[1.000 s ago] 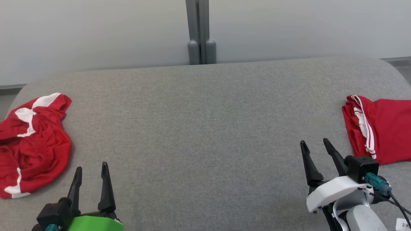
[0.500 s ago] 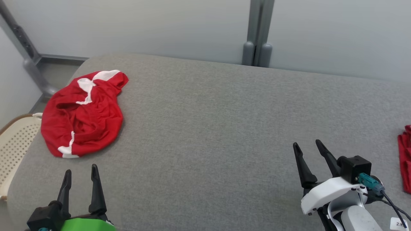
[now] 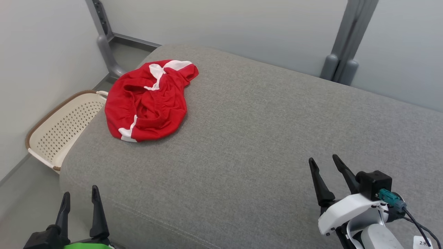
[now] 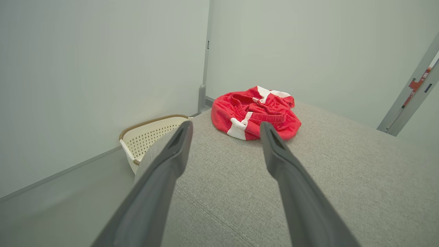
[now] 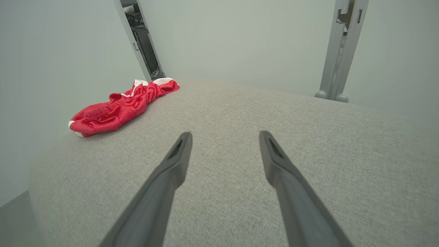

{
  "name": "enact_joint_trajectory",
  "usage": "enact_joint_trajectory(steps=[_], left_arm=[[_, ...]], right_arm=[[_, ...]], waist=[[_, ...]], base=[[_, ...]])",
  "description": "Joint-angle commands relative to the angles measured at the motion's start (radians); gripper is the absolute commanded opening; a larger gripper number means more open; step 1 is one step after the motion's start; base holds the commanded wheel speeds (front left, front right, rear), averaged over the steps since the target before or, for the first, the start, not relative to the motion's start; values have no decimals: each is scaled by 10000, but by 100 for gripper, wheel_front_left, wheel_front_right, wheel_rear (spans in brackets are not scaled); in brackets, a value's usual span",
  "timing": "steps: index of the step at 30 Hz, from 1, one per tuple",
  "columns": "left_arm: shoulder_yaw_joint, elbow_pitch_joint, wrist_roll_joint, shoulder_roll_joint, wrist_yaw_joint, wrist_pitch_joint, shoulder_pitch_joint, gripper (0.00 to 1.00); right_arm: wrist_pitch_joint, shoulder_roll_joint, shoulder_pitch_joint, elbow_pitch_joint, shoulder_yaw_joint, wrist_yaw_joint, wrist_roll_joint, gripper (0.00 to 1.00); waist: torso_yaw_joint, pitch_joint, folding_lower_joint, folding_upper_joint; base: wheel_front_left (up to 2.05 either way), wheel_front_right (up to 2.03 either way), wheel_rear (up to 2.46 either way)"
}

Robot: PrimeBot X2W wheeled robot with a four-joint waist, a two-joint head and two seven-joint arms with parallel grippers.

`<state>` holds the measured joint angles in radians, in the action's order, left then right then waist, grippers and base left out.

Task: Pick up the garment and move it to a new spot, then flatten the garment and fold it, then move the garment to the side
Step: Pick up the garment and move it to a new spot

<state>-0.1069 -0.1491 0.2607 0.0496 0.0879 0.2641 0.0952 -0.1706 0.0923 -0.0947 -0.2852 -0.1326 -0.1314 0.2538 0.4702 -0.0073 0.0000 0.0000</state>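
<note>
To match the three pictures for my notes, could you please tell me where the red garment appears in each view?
Head view: red garment at upper left, near the grey cushion's far left corner.
Left wrist view: upper middle.
Right wrist view: left of centre, mid-height.
Shared landmark: the grey cushion it lies on.

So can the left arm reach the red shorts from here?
Probably yes: the left pincer is open and the grey cushion between it and the red shorts is bare, though they lie well ahead.
</note>
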Motion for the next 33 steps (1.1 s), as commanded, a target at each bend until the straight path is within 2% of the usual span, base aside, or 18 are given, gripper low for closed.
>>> enact_joint_trajectory(steps=[1,6,14,20,24,29,33], left_arm=[[-19,34,64,19,-16,-2,107,100],[9,56,121,19,-72,-2,117,100],[-61,-11,69,22,-138,-2,-302,100],[-82,-1176,351,21,-49,-181,-1428,100],[-251,-2371,786,312,-44,-967,-2989,100],[-579,-3977,1341,743,-298,-2303,-5075,100],[-962,-5135,1965,804,-536,-3158,-6507,100]], right_arm=[[-69,13,-91,-33,1,14,67,100],[-89,-8,-17,-86,-16,14,110,100],[93,120,-230,-6,-192,14,75,100],[342,360,-474,182,-302,14,-42,100],[596,646,-723,462,-431,14,-135,100],[1051,1038,-1175,963,-769,14,-238,100],[1352,1294,-1418,1362,-973,14,-295,100]], waist=[[260,2,0,0],[291,-7,0,0],[-38,239,0,0],[-514,768,0,0],[-932,1265,0,0],[-1754,2137,0,0],[-2308,2747,0,0]], base=[[0,0,0],[0,0,0],[0,0,0],[0,0,0],[0,0,0],[0,0,0],[0,0,0]])
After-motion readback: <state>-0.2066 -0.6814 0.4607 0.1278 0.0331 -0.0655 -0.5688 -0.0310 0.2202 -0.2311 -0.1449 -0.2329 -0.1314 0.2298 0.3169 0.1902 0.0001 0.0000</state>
